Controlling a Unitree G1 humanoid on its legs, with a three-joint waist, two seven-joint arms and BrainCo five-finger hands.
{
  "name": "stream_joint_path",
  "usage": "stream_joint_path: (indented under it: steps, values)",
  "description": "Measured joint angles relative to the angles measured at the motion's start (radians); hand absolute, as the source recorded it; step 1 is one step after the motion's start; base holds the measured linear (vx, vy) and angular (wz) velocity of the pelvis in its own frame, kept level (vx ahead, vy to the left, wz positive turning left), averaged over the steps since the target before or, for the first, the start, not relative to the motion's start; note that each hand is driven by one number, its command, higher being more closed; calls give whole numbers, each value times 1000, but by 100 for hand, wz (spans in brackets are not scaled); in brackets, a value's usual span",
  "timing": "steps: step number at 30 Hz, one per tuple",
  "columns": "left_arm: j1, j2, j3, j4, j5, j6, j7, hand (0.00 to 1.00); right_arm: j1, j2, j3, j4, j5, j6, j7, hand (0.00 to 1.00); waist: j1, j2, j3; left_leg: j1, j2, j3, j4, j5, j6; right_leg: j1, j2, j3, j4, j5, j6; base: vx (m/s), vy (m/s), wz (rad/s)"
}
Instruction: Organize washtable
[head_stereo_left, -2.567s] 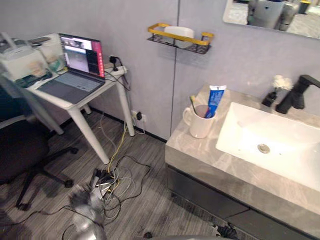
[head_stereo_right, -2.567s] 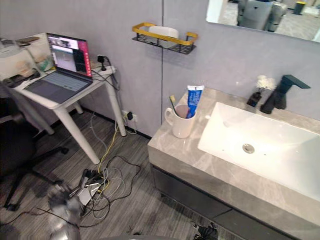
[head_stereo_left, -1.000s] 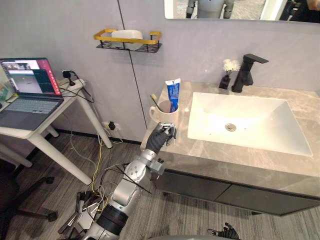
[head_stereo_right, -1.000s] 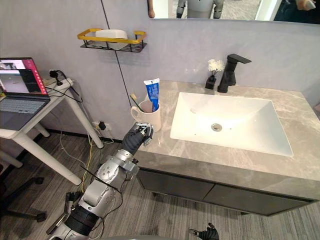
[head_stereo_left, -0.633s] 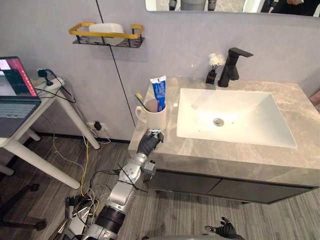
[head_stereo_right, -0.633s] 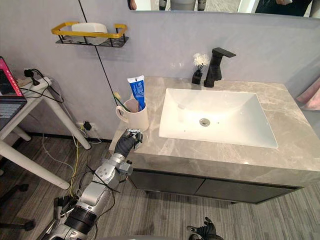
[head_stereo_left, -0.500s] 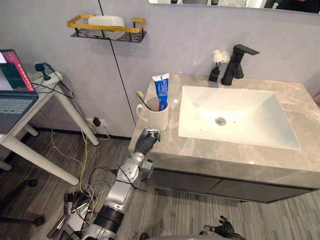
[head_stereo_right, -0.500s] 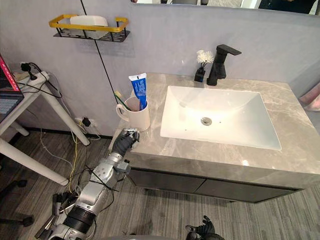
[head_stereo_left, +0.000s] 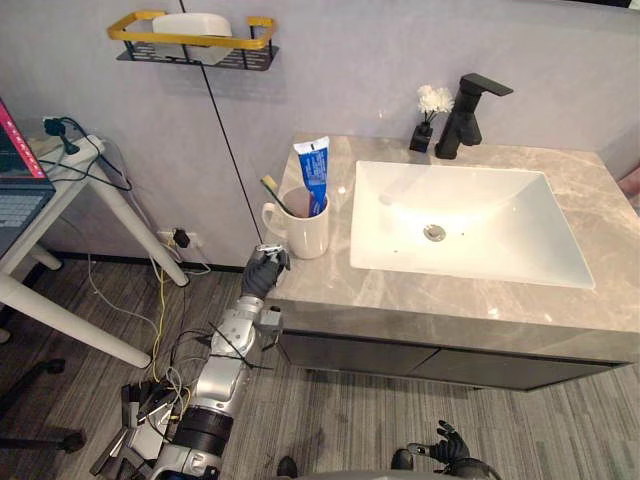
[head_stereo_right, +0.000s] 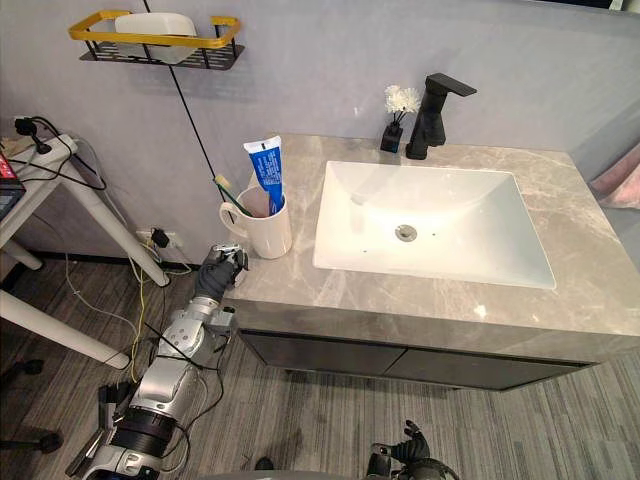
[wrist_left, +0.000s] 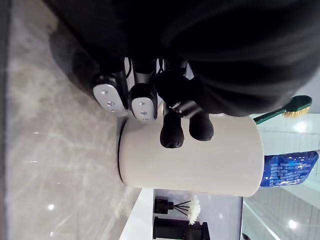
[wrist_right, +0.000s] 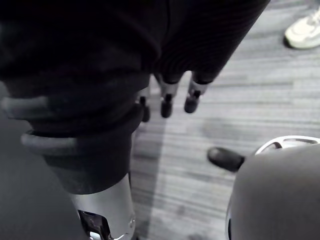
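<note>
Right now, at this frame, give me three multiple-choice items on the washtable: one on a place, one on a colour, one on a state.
1. Where does the mug stand?
A. on the wall shelf
B. on the counter, left of the sink
C. on the floor

2. What colour is the faucet?
A. gold
B. white
C. black

3. How is the mug?
A. upright, with a tube and a brush in it
B. lying on its side
C. upright and empty

Key:
1 B: the mug's base rests on the grey counter, beside the sink's left edge.
2 C: the faucet is dark all over against the pale wall.
3 A: the tube and the brush stick up out of the mug's open top.
</note>
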Motion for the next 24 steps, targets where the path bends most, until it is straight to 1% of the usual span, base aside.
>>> stream_joint_path:
  steps: [2, 10, 16, 21, 24]
  values:
    - [-5, 1, 15, 2, 15, 2, 4, 100, 8, -5, 15, -19, 0, -1, 1, 0, -1, 3, 2, 0, 0, 4, 0, -2, 1, -3, 0, 6, 0, 0, 0, 3, -6, -7]
    - [-33, 9, 31, 19, 13, 6, 5, 100, 22, -14, 38, -51, 0, 0, 19, 0, -2, 4, 7, -2, -1, 5, 0, -5, 3, -14, 0, 9, 0, 0, 0, 1, -1, -1]
    - [-70, 19, 31, 19, 14, 19, 6, 100, 26, -16, 45, -78, 0, 0, 20, 0, -2, 4, 32, -7, -1, 4, 5, -6, 3, -17, 0, 10, 0, 0, 0, -6, -4, 0]
    - [-84, 33, 31, 21, 13, 26, 8, 100, 27, -22, 66, -95, 0, 2, 21, 0, -13, 6, 35, -10, -2, 4, 7, -7, 4, -19, 0, 13, 0, 1, -1, 0, 0, 0]
    - [-98, 36, 30, 29, -8, 26, 10, 100, 29, -25, 76, -104, 0, 4, 21, 0, -14, 6, 38, -15, -2, 4, 12, -7, 5, -19, 0, 13, 0, 2, -1, 0, 0, 0]
